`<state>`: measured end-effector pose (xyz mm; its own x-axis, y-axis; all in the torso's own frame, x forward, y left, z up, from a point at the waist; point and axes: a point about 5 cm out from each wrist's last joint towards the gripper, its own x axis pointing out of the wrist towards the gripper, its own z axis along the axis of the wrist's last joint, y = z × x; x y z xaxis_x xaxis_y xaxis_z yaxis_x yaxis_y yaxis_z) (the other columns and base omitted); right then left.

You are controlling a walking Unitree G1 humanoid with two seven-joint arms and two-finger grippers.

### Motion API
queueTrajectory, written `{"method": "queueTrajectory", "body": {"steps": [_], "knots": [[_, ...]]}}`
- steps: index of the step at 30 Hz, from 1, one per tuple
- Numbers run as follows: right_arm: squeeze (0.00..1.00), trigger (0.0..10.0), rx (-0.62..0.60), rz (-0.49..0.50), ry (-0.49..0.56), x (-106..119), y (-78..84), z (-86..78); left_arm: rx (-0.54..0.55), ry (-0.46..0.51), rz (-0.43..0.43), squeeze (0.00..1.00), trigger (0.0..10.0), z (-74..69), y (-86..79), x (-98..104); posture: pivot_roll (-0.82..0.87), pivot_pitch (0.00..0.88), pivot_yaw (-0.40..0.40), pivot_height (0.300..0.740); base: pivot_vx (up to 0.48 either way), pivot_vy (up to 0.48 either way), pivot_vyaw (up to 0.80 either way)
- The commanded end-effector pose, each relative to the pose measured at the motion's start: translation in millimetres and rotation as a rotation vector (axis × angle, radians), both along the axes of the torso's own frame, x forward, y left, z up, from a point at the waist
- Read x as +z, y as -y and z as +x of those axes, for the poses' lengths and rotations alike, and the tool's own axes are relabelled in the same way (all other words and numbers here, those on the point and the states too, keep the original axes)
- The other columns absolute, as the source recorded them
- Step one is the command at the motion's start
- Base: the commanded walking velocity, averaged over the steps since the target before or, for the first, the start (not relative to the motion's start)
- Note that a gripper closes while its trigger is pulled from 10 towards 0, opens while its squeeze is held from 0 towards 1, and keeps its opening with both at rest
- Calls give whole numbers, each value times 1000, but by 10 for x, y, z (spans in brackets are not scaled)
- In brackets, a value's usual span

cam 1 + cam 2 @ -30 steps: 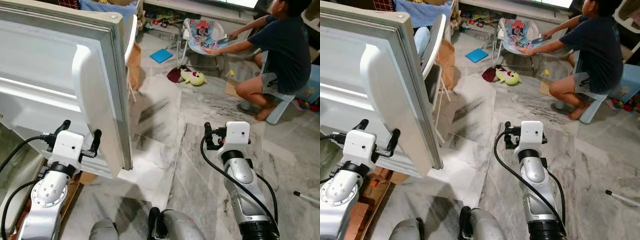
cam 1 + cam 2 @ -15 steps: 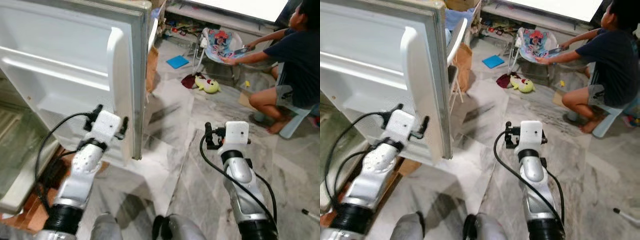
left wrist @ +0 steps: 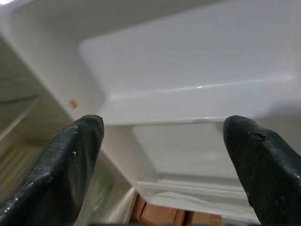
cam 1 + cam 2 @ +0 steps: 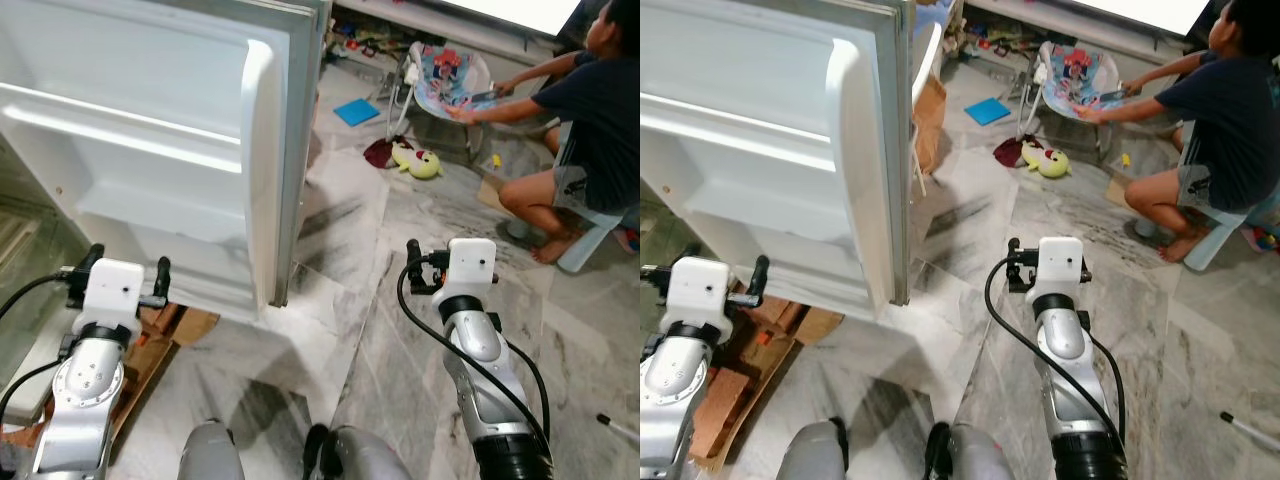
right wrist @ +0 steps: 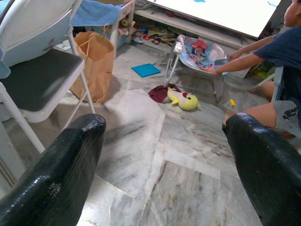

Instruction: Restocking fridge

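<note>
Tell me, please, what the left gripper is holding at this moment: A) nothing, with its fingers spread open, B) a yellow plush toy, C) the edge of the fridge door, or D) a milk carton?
A: the left gripper has its fingers spread wide apart with only the white shelves of the fridge door visible between them.

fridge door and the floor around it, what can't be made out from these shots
- Fridge door: its top is cut off by the edge of both eye views.
- Fridge interior: cut off at the left edge.
- Left gripper and right gripper are open and hold nothing; no stock to load is in view.
</note>
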<state>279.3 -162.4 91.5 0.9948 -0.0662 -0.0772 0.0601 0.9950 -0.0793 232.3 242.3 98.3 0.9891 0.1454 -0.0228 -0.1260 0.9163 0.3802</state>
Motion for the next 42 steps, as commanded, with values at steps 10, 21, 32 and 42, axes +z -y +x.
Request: {"method": "queueTrajectory", "body": {"steps": [10, 21, 32, 42], "knots": [[0, 10000, -28, 11, -13, -44, 70, -20, -117, 28, -45, 0, 10000, -16, 375, 36, 96, 122, -119, 740, 0, 0, -240], [0, 10000, -26, 13, -11, -41, 72, -24, -174, 33, -75, 0, 10000, 87, 513, 51, 90, 124, -122, 740, 0, -335, -324], [0, 10000, -25, 9, -7, -35, 64, -20, -220, 43, -53, 0, 10000, 274, 597, 98, 81, 122, -121, 740, 0, -464, 0], [0, 10000, -19, 22, -1, -31, 55, -15, -161, 49, -32, 0, 10000, 406, 532, 82, 74, 117, -118, 740, 52, -57, 0]]}}
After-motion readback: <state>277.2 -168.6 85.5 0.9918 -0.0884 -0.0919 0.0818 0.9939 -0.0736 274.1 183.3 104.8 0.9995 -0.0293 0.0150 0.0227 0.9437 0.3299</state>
